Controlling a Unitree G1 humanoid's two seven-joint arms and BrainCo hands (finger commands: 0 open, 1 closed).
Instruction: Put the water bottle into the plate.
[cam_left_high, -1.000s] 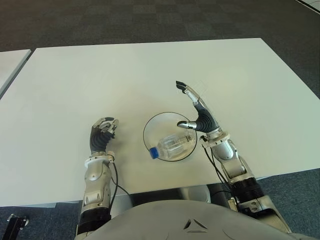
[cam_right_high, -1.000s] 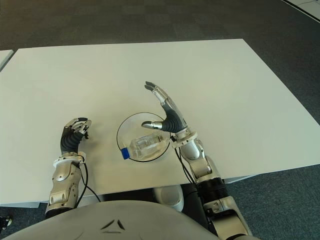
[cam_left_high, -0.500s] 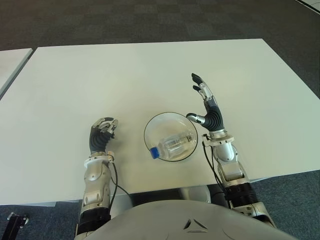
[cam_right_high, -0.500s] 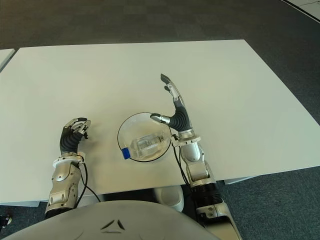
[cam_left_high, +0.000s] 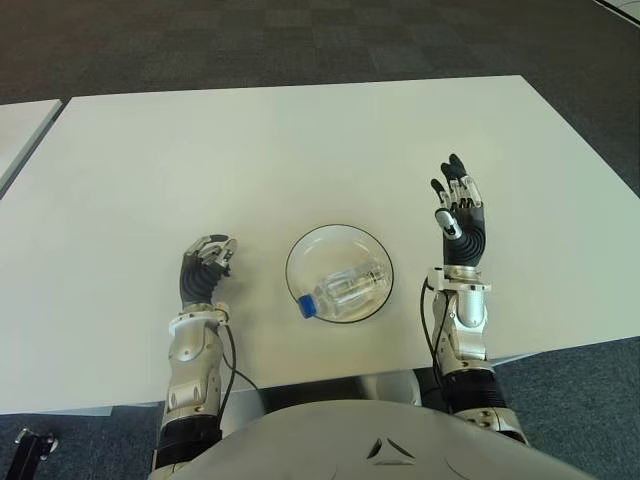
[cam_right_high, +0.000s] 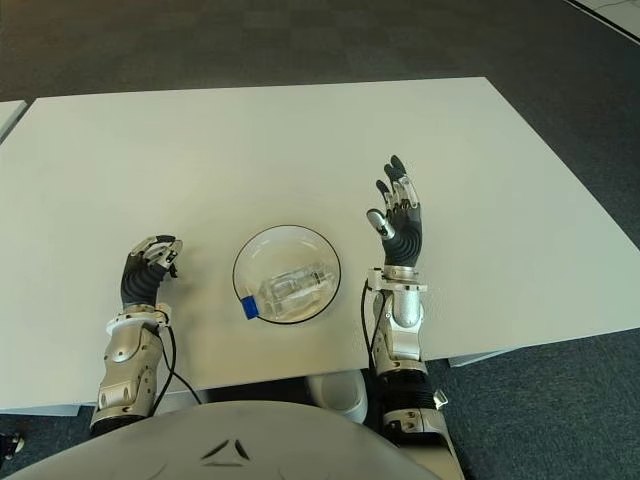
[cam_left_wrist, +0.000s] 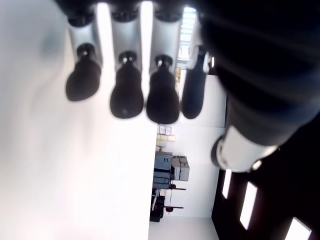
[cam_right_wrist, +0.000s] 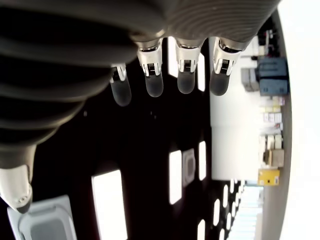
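clear plastic with a blue cap, the water bottle (cam_left_high: 340, 292) lies on its side inside the plate (cam_left_high: 301, 254), a shallow round dish with a dark rim, near the front edge of the white table (cam_left_high: 300, 150). the cap end points toward the robot's left and sits right at the plate's rim, perhaps just over it, while the body lies across the middle of the dish. nothing touches the bottle. the right hand (cam_left_high: 458, 212) is raised upright to the right of the plate, apart from it, palm turned inward and fingers spread straight, holding nothing; its own wrist view shows the fingertips (cam_right_wrist: 154, 87) extended with only ceiling lights beyond them. the left hand (cam_left_high: 205, 268) shows to the left of the plate, fingers curled loosely inward and empty, and its wrist view shows the bent fingers (cam_left_wrist: 126, 97) over bare white surface. judged from how things lie, the placing itself looks done and the step in hand is the retreat. doing it well means carrying the right hand out and back toward the table's near edge without sweeping low across the plate, since a round bottle on its side could roll at a light nudge, and the cap end already sits close to the rim.
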